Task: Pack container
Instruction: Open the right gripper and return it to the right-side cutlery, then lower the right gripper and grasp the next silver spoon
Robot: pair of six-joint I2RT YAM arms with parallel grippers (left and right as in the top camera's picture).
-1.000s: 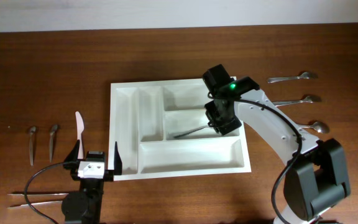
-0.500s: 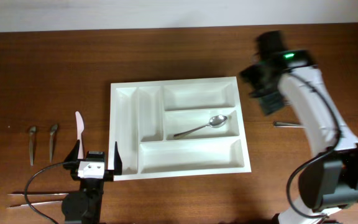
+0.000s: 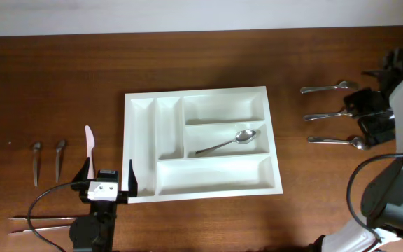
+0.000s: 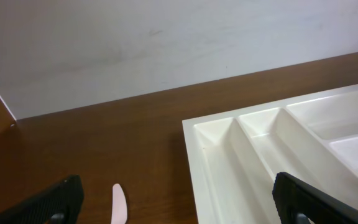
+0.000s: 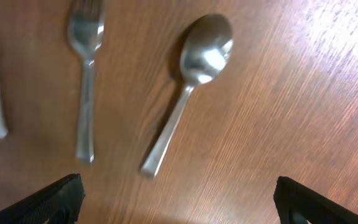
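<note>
The container (image 3: 140,150) is a large white cutlery tray in the middle of the table. One metal spoon (image 3: 226,143) lies slanted in its middle wide compartment. My right gripper (image 3: 366,116) hangs open and empty at the far right, over loose cutlery. In the right wrist view a spoon (image 5: 191,81) and a fork (image 5: 86,74) lie just ahead of that gripper (image 5: 179,202). My left gripper (image 3: 109,175) stands open and empty at the container's near left corner. The left wrist view shows the container (image 4: 278,143) to the right of that gripper (image 4: 179,202).
Three metal utensils (image 3: 331,113) lie in a row right of the container. Two small spoons (image 3: 36,162) and a pink plastic knife (image 3: 89,142) lie to its left. Thin long utensils (image 3: 37,222) rest at the near left edge.
My right gripper opened and left the spoon in the middle compartment, then swung right, away from the container, to above the loose cutlery. The left arm has not moved.
</note>
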